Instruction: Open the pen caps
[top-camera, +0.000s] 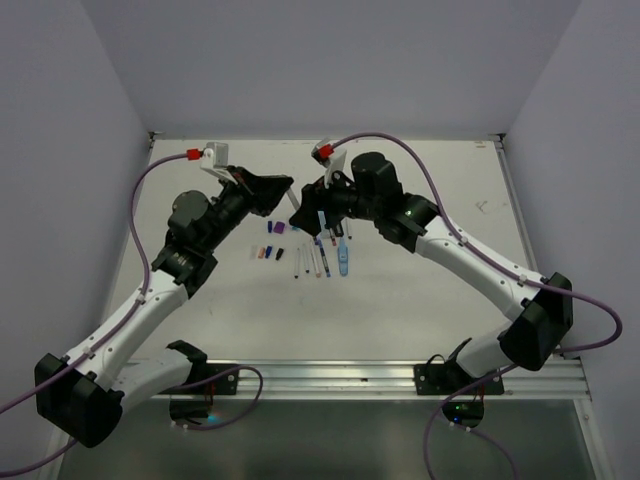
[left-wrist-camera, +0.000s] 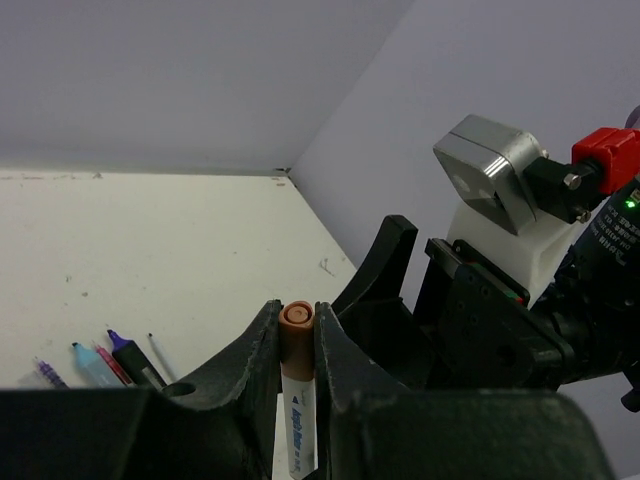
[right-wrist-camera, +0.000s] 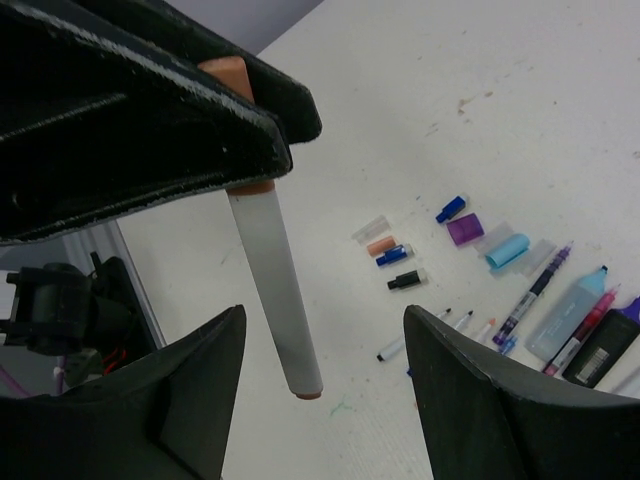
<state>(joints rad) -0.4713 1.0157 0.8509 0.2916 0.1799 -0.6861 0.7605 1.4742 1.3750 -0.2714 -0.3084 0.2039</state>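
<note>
The left hand (left-wrist-camera: 297, 312) pinches the orange cap (left-wrist-camera: 297, 325); the white pen (right-wrist-camera: 275, 290) runs lengthwise toward the gap of the spread right hand (right-wrist-camera: 322, 318).

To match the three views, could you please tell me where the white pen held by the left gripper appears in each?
Top external: near the centre, between the two grippers.
Left wrist: white pen, bottom centre, upright.
Right wrist: left of centre, hanging down.
Shared landmark: the row of loose pens, seen in all three.
</note>
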